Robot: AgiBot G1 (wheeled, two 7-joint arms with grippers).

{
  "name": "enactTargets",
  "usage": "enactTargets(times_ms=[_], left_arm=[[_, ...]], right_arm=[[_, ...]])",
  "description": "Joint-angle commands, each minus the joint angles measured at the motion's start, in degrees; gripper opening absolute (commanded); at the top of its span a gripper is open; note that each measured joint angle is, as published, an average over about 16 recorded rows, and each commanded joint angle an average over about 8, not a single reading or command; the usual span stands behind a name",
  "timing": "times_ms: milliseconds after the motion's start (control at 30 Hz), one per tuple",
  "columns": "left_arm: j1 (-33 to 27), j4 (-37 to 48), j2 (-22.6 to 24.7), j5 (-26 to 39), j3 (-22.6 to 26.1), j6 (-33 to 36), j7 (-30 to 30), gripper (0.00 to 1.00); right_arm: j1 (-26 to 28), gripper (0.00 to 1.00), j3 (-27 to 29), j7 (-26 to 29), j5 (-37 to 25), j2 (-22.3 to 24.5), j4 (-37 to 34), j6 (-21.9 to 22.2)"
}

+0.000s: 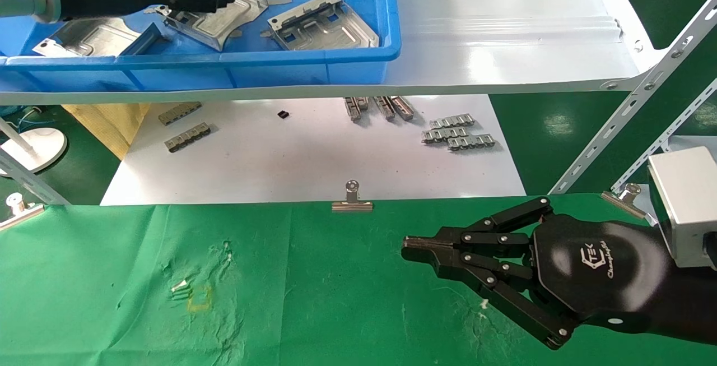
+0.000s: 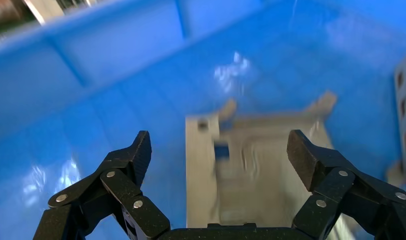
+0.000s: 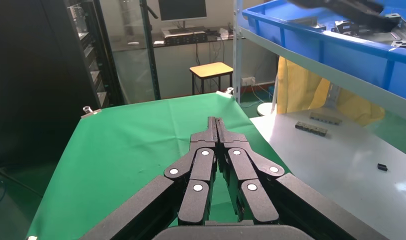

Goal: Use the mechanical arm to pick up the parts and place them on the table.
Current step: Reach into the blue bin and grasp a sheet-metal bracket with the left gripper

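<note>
One stamped silver part (possibly grooved) lies under left mechanical arm's spread fingers.

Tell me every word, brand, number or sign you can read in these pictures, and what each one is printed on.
"TEK": white logo letters on the hexagonal palm of the black right robot hand, which hovers shut over the wrinkled green cloth table.
A slanted white script line beneath that logo: too small to read.
Black left robot hand, open above a silver stamped metal plate in the blue plastic tray: no text shows.
Nothing else carries readable writing.
</note>
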Motion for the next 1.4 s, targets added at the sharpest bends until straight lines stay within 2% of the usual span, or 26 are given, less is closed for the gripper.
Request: enactTargets(times_ms=[33, 467, 1000, 1400], left_arm=[[-0.81, 1.58, -0.11, 1.04, 0.73, 0.68, -0.69, 0.0], [-2.45, 3.7, -0.88, 2.76, 1.94, 2.37, -1.56, 0.0], [-2.16, 4.02, -0.5, 3.09, 2.15, -0.95, -0.5, 0.0], [-2.89, 2.33, -2.04, -0.06, 0.0, 6.09, 1.78, 0.0]], right_arm=[[0.0, 1.0, 0.0, 0.0, 0.0, 0.0, 0.0, 0.0], [0.0, 1.0, 0.0, 0.0, 0.0, 0.0, 0.0, 0.0], [0.0, 1.0, -0.01, 0.0, 0.0, 0.0, 0.0, 0.0], [0.0, 1.0, -0.01, 0.0, 0.01, 0.0, 0.0, 0.0]])
